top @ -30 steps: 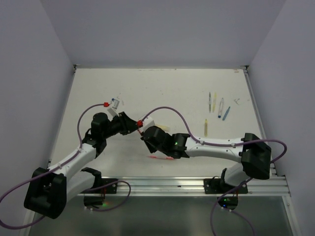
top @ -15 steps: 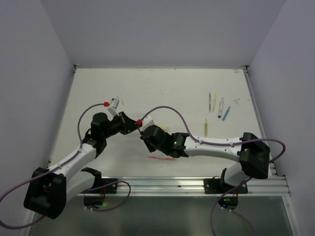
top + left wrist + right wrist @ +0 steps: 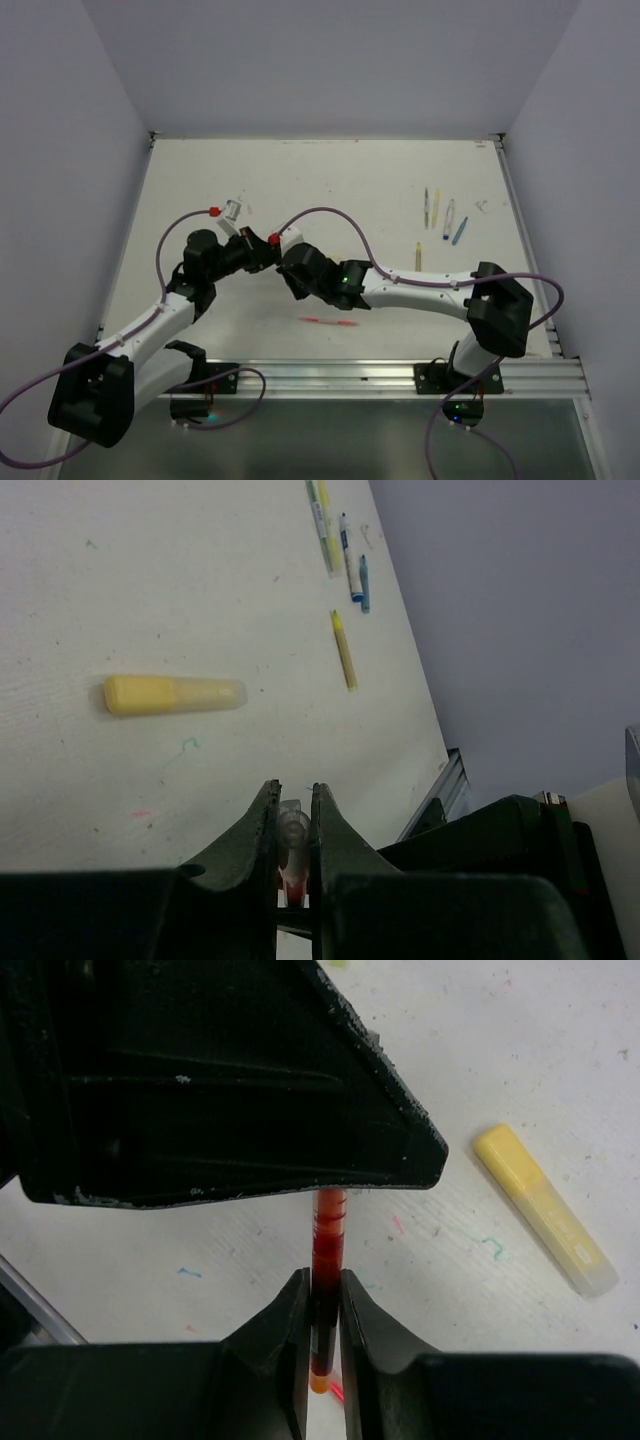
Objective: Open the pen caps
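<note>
Red pen (image 3: 329, 1245) — translucent, glossy plastic; yellow pen (image 3: 545, 1210) frosted plastic; table (image 3: 150, 580) matt, faintly rough.

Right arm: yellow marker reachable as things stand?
Likely not yet: the right gripper is shut on a red pen that the left gripper grips too. The marker itself lies unobstructed nearby.

I'm viewing the table (image 3: 330, 180) from overhead, near side; the close wrist cameras are facing each other, sharing the red pen (image 3: 175, 694).

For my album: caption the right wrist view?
Right gripper clamps a red pen; a yellow highlighter lies nearby on the table.
</note>
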